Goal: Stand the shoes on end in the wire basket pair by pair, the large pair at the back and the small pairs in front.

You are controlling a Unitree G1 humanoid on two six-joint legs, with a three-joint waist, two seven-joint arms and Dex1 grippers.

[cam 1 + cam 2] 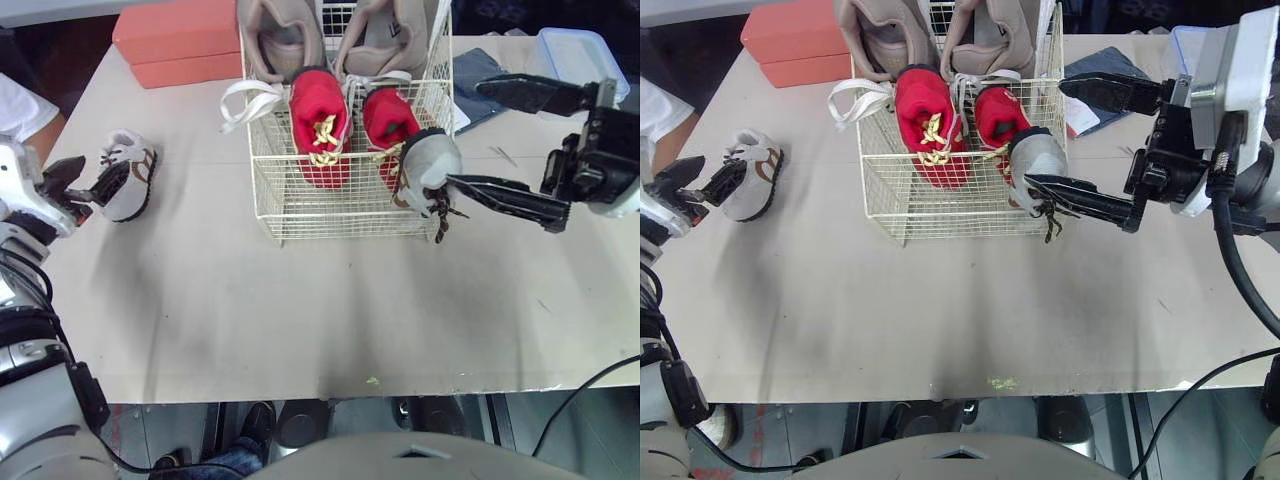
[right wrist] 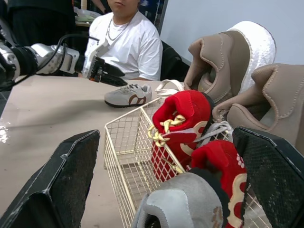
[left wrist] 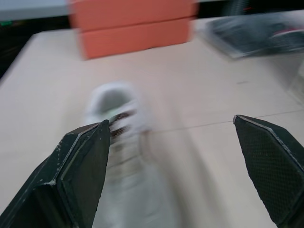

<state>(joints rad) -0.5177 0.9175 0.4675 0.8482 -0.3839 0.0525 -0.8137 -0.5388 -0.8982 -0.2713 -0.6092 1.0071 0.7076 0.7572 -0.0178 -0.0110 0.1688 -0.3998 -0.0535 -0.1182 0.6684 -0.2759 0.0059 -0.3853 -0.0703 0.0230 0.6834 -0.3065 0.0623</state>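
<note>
- The wire basket (image 1: pixel 340 215) stands on the table (image 1: pixel 300 310). The large beige pair (image 1: pixel 275 40) is on end along its back wall.
- The small red pair (image 1: pixel 320 120) is upright just in front of the beige pair. A loose white lace (image 1: pixel 245 100) hangs over the basket's left side.
- One small grey shoe (image 1: pixel 432 160) sits at the rim of the basket's front right corner, its brown laces dangling outside the wire.
- The right gripper (image 1: pixel 465 135) has its fingers spread wide. The lower finger is above the grey shoe and the upper one is well clear of it.
- The matching grey shoe with brown marks (image 1: pixel 125 175) lies on the table, well left of the basket.
- The left gripper (image 3: pixel 171 120) is spread wide at that shoe, its fingers above it.
- Orange shoe boxes (image 1: pixel 175 40) lie at the table's back left.
- A person in a white T-shirt (image 2: pixel 128 42) sits beyond the table's left side.
</note>
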